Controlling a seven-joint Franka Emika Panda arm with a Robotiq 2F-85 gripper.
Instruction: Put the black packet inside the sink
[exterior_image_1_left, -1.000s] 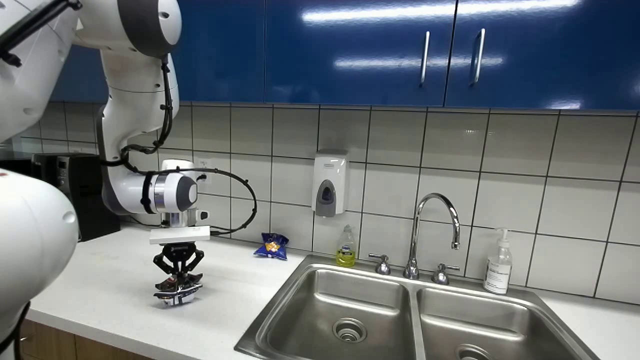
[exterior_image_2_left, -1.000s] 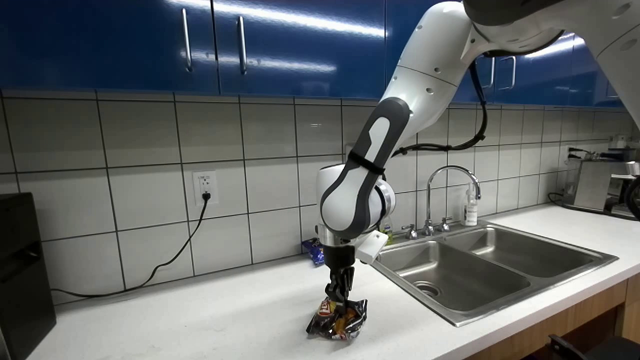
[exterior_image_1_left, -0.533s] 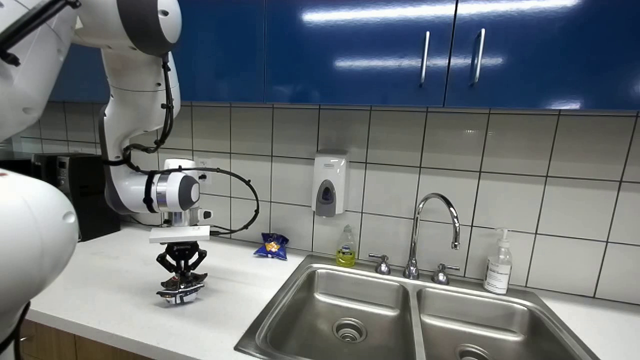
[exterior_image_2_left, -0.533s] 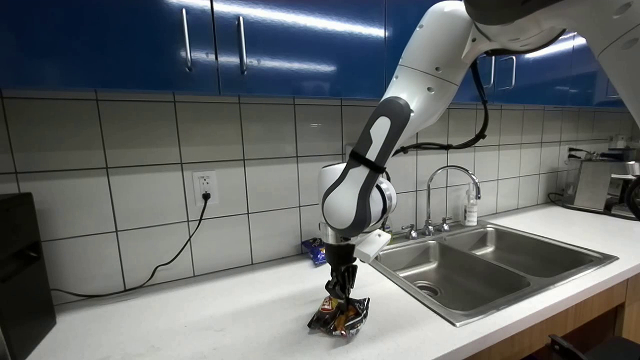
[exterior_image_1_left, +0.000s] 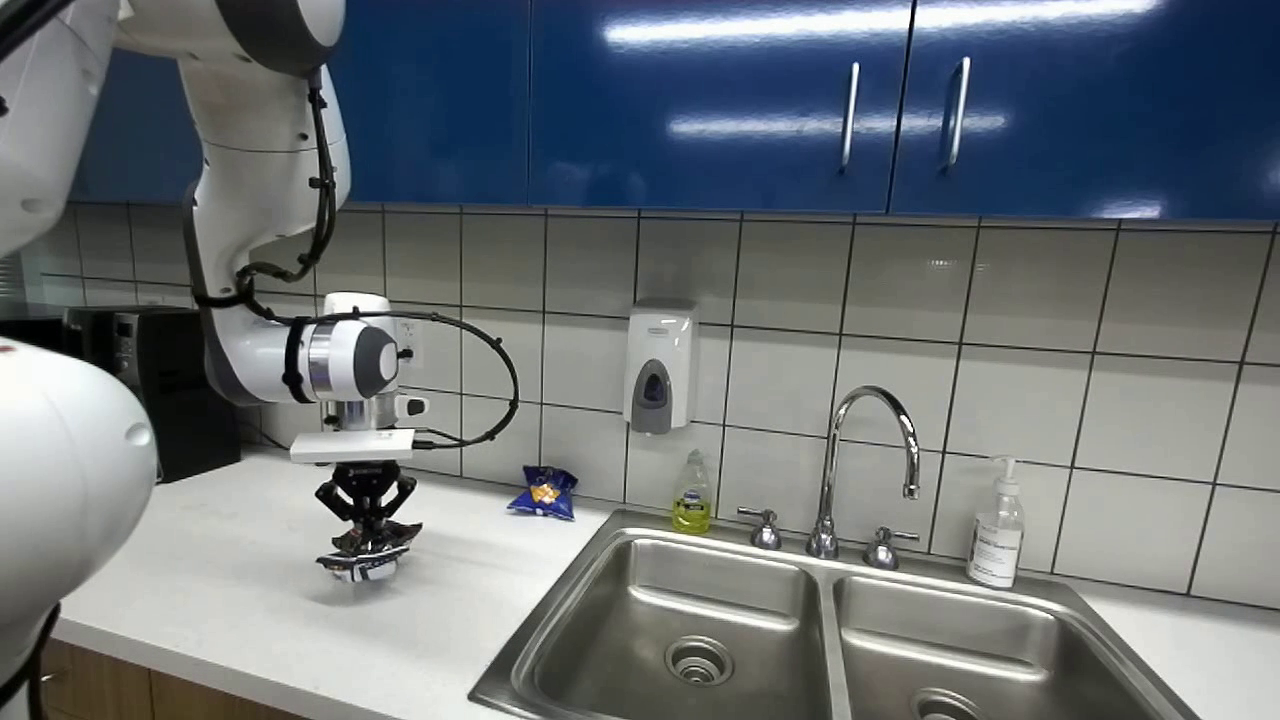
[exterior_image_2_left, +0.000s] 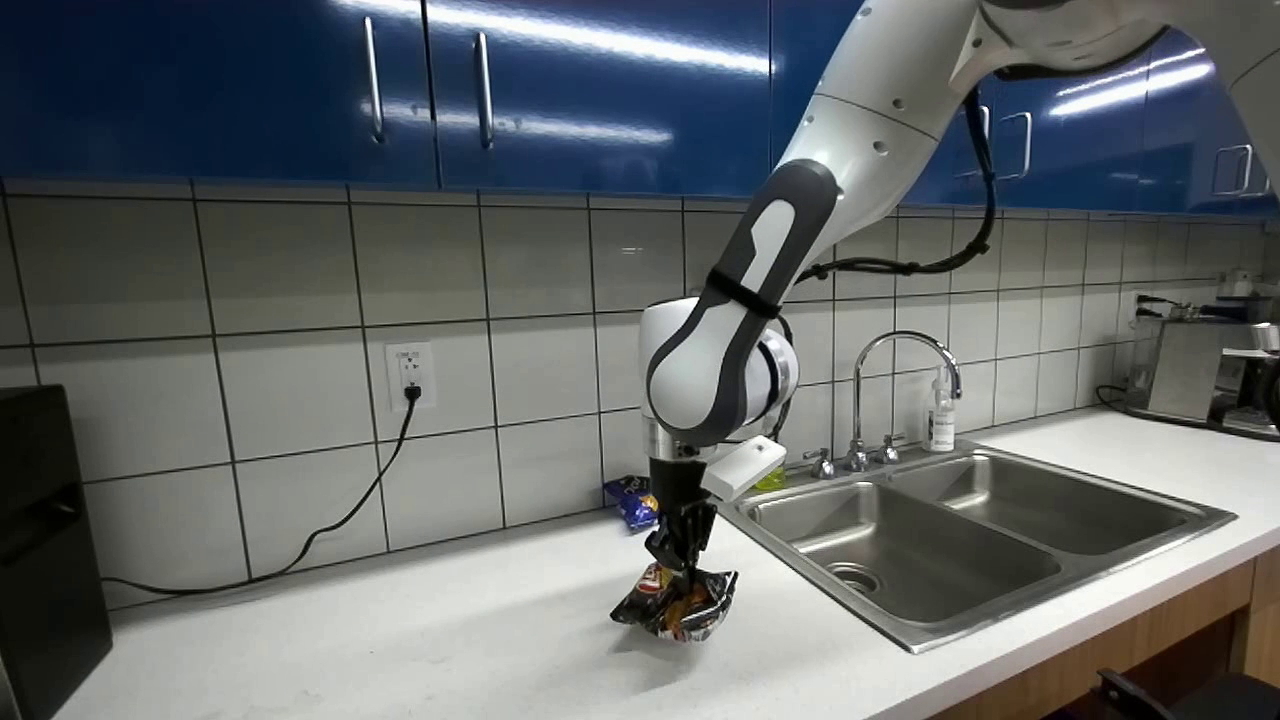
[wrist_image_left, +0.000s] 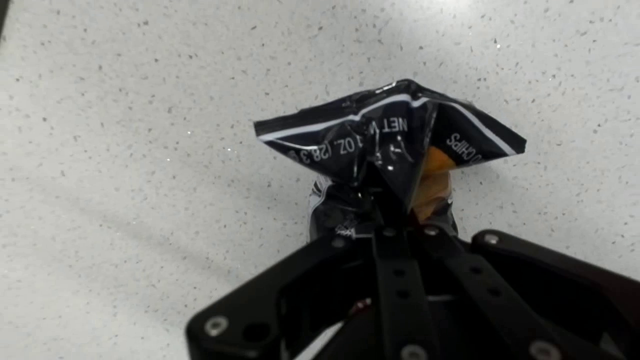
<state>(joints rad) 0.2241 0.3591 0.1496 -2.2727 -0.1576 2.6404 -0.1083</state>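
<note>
The black packet, a chip bag with orange and white print, shows in both exterior views (exterior_image_1_left: 366, 565) (exterior_image_2_left: 684, 612) and in the wrist view (wrist_image_left: 385, 132). My gripper (exterior_image_1_left: 370, 527) is shut on its pinched middle; it also shows in an exterior view (exterior_image_2_left: 687, 573) and in the wrist view (wrist_image_left: 397, 215). The packet hangs just above the white counter, with a shadow beneath it. Its lower part is partly hidden by the fingers in the wrist view. The steel double sink (exterior_image_1_left: 828, 640) is to the right of the gripper in both exterior views (exterior_image_2_left: 930, 570).
A blue packet (exterior_image_1_left: 545, 493) lies by the tiled wall. A dish soap bottle (exterior_image_1_left: 692, 495), a curved faucet (exterior_image_1_left: 828, 470) with two handles and a pump bottle (exterior_image_1_left: 997, 530) stand along the sink's back edge. A soap dispenser (exterior_image_1_left: 661, 365) hangs on the wall. Blue cabinets (exterior_image_1_left: 700, 100) are above.
My gripper has risen with the black packet in it, lifting it off the counter.
</note>
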